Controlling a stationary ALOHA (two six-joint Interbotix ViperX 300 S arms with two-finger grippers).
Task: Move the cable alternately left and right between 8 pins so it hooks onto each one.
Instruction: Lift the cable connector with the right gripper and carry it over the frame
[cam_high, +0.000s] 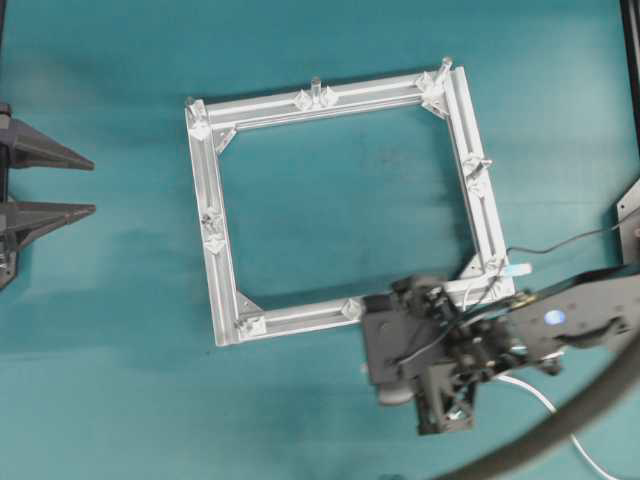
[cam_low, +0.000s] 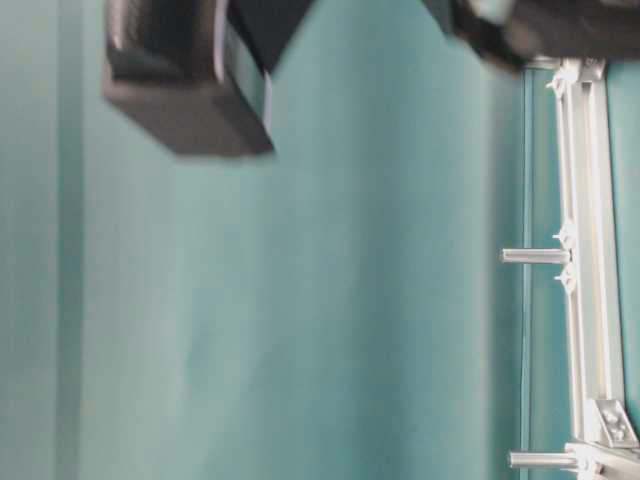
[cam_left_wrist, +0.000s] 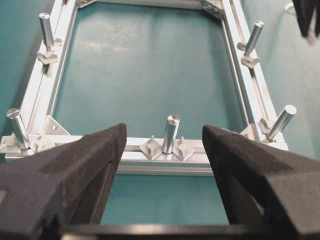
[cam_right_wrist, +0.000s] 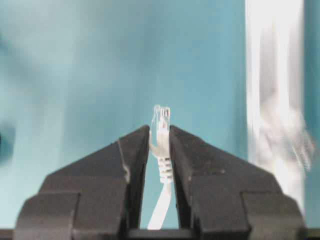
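**Right wrist view: cable end clamped**

Right wrist view shows the right hand (cam_right_wrist: 160, 137) clenched on the thin white cable (cam_right_wrist: 161, 165), its clear plug tip poking out just beyond the fingertips. Beside that hand lies the square silver aluminium frame (cam_high: 215, 215) on the teal surface (cam_high: 330, 200). Ahead of the released, wide-spread left hand (cam_left_wrist: 165, 145) stand short silvery pins (cam_left_wrist: 170, 132).

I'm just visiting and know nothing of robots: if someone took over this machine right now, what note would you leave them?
Right gripper: jaws shut on the cable, near its clear plug end, by the frame's lower right corner in the overhead view.
Left gripper: jaws open, holding nothing, at the far left of the overhead view.
Pins: upright around the frame; those in view carry no cable.
Done: cable picked up.
Left: weave it left and right round all eight pins.
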